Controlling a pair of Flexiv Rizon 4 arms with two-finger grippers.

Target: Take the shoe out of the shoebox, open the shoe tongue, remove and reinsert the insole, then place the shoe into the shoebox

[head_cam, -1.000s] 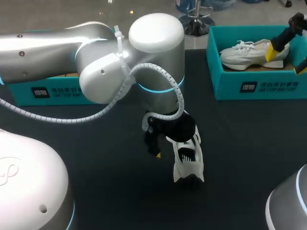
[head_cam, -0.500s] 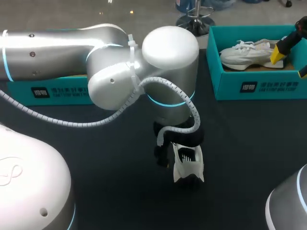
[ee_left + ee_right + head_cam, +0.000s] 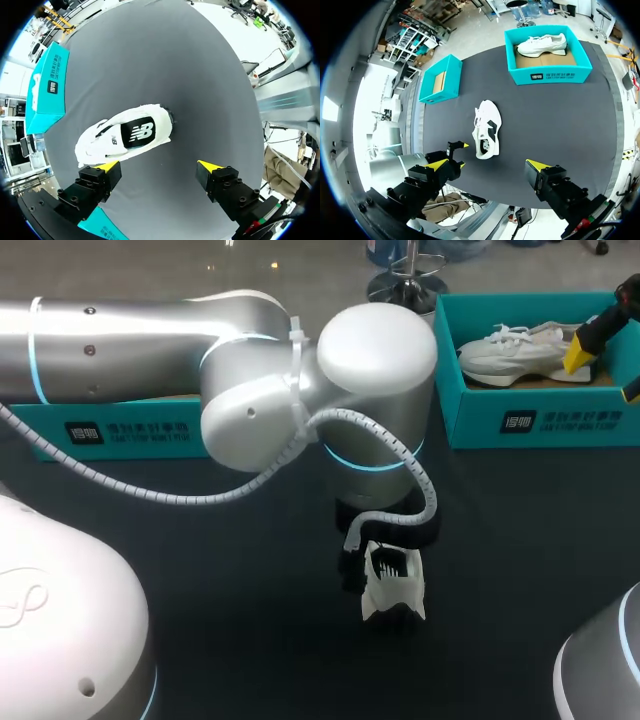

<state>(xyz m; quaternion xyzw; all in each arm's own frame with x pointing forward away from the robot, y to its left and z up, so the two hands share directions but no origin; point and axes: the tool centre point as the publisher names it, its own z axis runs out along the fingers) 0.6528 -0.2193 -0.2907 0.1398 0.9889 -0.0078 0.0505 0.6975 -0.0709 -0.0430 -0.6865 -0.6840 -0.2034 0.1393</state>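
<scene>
Now the left arm (image 3: 250, 390) bends low over the loose shoe (image 3: 392, 585).
Its end effector (image 3: 159, 165) hangs just above that white shoe on the counter (image 3: 250, 570), fingers apart, and has slid rightward since a second ago. The wrist hides part of the shoe. Farther right, the other end effector (image 3: 487, 164), also spread, hovers by the shoebox (image 3: 530, 420) holding a second shoe (image 3: 510, 352).

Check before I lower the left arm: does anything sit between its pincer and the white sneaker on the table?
Nothing visible does: the open left pincer hangs over the white sneaker with a black side patch.
</scene>
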